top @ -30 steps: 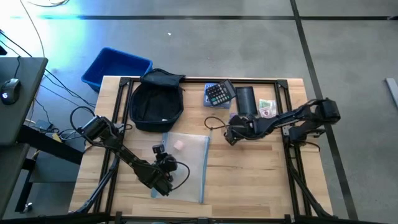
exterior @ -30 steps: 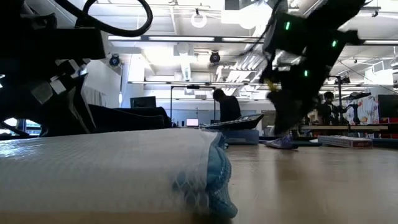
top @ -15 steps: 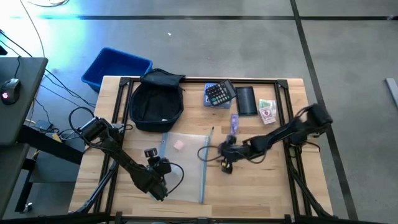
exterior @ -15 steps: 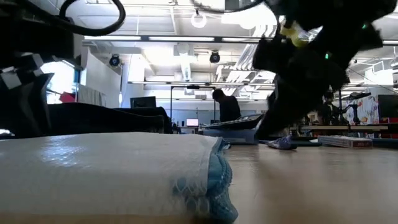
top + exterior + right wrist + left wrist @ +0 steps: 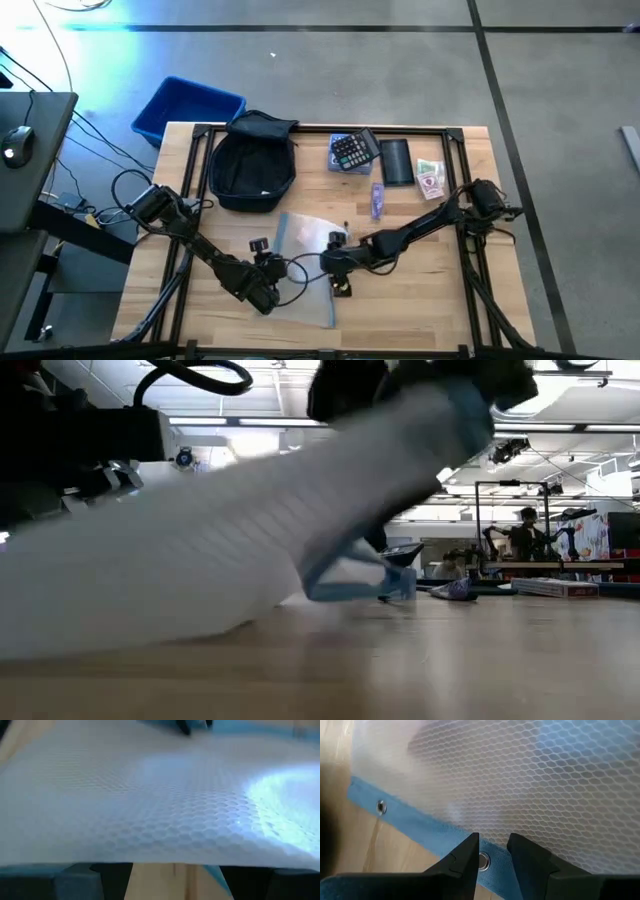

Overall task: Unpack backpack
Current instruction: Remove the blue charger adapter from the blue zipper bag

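Left gripper [image 5: 492,856] part open over one mesh pouch's [image 5: 305,240] blue edge, right gripper [image 5: 338,262] lifting it, one backpack [image 5: 250,165].

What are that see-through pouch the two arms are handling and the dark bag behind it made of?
The pouch looks like translucent plastic with a honeycomb mesh woven through it, slightly glossy, edged in blue fabric tape with small metal eyelets. It bends as it lifts, so it is soft. The backpack appears to be matte dark fabric, probably nylon or polyester: it slumps and creases without any shine.
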You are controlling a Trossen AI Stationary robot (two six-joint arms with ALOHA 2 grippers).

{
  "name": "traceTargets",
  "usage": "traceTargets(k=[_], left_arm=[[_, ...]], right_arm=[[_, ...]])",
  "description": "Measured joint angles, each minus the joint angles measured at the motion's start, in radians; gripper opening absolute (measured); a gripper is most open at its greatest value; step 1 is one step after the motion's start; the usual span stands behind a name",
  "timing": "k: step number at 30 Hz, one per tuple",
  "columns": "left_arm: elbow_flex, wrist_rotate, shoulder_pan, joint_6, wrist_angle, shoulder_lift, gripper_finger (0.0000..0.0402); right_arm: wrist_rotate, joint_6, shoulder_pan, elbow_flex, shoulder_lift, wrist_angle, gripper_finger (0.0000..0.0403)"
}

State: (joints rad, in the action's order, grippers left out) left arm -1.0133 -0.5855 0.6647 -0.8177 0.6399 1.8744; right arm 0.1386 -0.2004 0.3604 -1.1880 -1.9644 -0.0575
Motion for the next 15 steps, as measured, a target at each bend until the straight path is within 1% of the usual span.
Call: traceTargets(k=[3,9,11,15], left_arm=[[0.000,-0.018,0.000,0.001,0.000,0.002,0.0094],[0.001,-0.034,0.000,0.011,-0.012,0.004,0.0094],[0.001,-0.037,0.000,0.011,-0.012,0.004,0.0094],[0.001,-0.050,0.000,0.027,-0.015,0.005,0.0094]], right_arm=[[0.052,0.009,0.020,-0.006,0.000,0.035,0.0252],[0.047,0.001,0.020,-0.007,-0.047,0.162,0.0252],[0.044,0.007,0.017,-0.007,-0.070,0.167,0.0252],[0.115,-0.027,0.005,-0.007,-0.098,0.162,0.0252]])
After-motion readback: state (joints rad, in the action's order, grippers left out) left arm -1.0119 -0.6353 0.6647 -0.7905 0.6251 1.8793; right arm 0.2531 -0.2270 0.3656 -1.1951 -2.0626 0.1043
